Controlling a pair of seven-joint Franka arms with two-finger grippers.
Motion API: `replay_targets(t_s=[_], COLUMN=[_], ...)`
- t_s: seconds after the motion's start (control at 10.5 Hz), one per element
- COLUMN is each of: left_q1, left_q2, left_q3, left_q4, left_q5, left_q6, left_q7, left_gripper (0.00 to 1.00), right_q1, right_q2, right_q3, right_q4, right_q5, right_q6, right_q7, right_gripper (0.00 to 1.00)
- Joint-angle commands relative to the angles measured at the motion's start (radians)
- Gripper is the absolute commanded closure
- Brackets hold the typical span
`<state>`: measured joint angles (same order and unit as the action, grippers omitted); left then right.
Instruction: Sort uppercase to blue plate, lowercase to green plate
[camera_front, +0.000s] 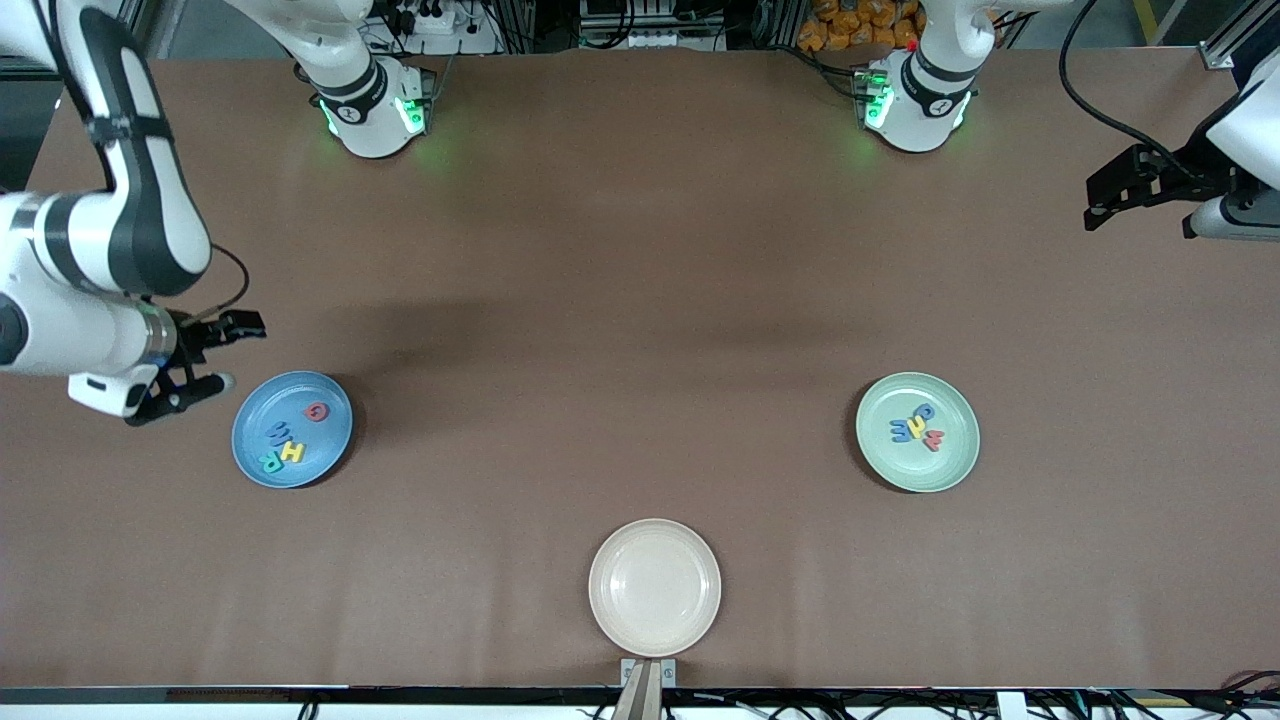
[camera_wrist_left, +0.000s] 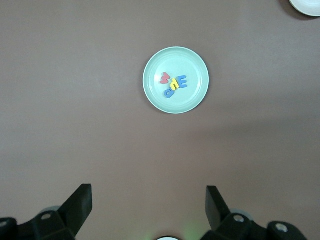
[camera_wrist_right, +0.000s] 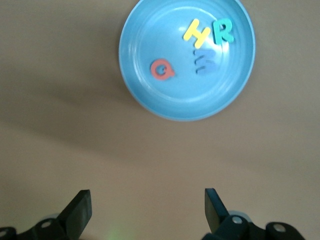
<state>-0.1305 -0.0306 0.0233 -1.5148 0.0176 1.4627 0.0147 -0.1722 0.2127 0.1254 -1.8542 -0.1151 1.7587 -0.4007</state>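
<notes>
3 plates (camera_front: 655, 530), 8 foam letters (camera_front: 290, 452), 2 arms (camera_front: 130, 200).

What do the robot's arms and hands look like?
Both arms are glossy white with dark grey bands at the joints, on round white bases glowing with green lights. Thin black cables loop along them. The right hand and the left hand are black, each with two flat, blocky black fingers set far apart.
</notes>
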Motion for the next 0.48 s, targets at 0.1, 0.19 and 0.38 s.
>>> replay_targets(t_s=[0.1,0.19,0.38], left_q1=[-0.003,-0.003,-0.001], left_q2=[-0.009,-0.009,-0.009], left_q3=[0.001,0.001,0.003], left_q4=[0.005,0.005,0.005], left_q5=[0.022,0.022,0.021], left_q6=[-0.012,-0.013,-0.012], left_q7=[0.008,0.007,0.007], left_gripper=[0.0,0.0,0.0], right_q1=[0.085,0.098,0.108], right_q2=[-0.111,-0.117,-0.154], right_q3=[-0.078,-0.095,-0.099], right_q4=[0.025,0.061,0.117], right_q5=[0.063,0.113,0.132], right_q6=[-0.004,-0.008,-0.04], right_q7=[0.016,0.044,0.164], right_gripper=[0.0,0.0,0.0])
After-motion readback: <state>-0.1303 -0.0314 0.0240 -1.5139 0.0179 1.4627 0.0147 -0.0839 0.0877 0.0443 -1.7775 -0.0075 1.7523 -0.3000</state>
